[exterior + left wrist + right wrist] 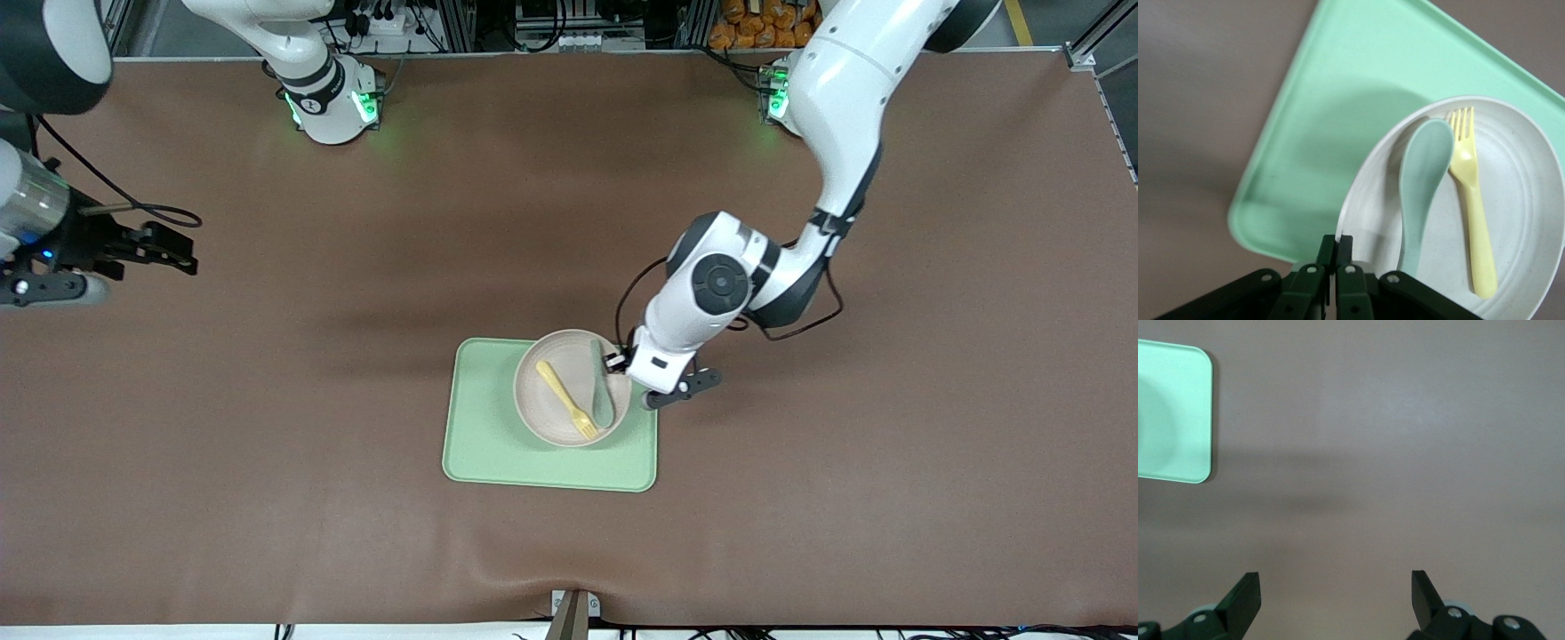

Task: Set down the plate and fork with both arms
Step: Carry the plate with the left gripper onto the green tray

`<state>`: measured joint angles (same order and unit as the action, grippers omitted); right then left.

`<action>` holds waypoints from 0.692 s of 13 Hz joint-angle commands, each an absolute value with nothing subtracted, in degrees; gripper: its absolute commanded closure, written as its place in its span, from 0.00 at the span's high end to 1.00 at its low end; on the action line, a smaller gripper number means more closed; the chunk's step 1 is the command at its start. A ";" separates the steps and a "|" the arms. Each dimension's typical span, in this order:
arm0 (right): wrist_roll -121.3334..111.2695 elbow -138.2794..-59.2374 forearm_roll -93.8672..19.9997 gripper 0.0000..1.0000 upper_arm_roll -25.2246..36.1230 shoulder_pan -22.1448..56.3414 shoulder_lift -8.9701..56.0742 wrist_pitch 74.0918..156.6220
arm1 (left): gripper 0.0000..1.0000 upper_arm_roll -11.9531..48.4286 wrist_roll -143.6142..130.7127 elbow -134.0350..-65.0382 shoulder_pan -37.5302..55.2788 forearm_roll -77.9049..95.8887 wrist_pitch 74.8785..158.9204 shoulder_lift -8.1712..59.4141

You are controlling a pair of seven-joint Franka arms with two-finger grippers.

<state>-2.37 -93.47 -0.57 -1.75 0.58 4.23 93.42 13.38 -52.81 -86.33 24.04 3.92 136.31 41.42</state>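
Plate [569, 427] held above tray [484, 444], toward left arm's end of tray. Fork [566, 400] and spoon [602, 391] in plate, side by side, spoon toward left arm's end. Left gripper [621, 361] at plate rim; right gripper [169, 252] over bare table [267, 400], well apart.

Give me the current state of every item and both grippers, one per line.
Light green rectangular tray: flat on the brown table.
Small round pale beige-pink plate: held above the tray, at the left arm's end.
Small yellow plastic fork: lying in the plate.
Grey-green spoon: lying in the plate beside the fork.
Left gripper: shut on the plate's rim.
Right gripper: open, over bare table, moving.
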 commanded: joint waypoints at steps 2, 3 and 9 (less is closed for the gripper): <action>-2.29 -92.99 -2.98 1.00 -1.85 4.12 8.69 96.23 | 0.00 12.57 -52.91 -82.97 24.26 1.85 140.61 45.79; -2.29 -92.99 -4.29 1.00 -1.85 4.39 10.18 97.72 | 0.00 11.44 -52.65 -82.97 24.26 0.98 141.67 46.05; -2.29 -92.90 -10.28 1.00 -1.85 8.86 20.29 109.75 | 1.00 10.11 -53.00 -83.41 23.21 -4.74 142.12 46.59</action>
